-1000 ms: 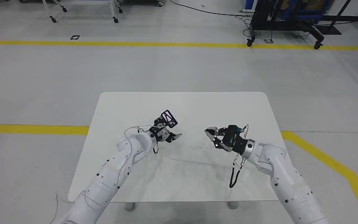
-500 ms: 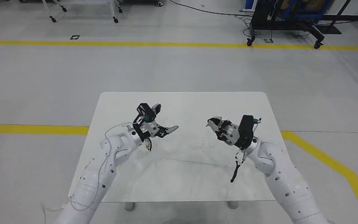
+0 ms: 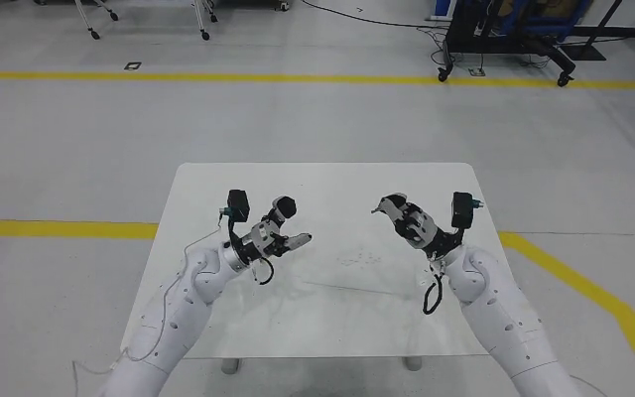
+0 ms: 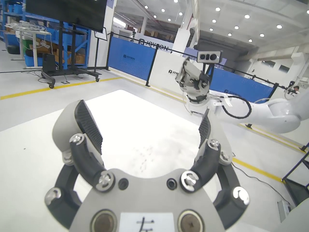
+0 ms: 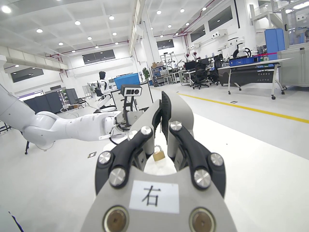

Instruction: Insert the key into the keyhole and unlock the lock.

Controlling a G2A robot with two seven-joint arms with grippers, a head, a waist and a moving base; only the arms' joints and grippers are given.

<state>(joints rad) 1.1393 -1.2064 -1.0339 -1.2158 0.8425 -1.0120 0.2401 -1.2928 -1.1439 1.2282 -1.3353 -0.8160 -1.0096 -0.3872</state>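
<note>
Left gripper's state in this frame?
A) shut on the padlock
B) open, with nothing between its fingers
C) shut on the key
B: in the left wrist view the left gripper has its fingers spread wide, with only the bare table seen between them.

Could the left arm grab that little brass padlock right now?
Probably yes: the left gripper is open, and the padlock is held up above the table by the right gripper.
</note>
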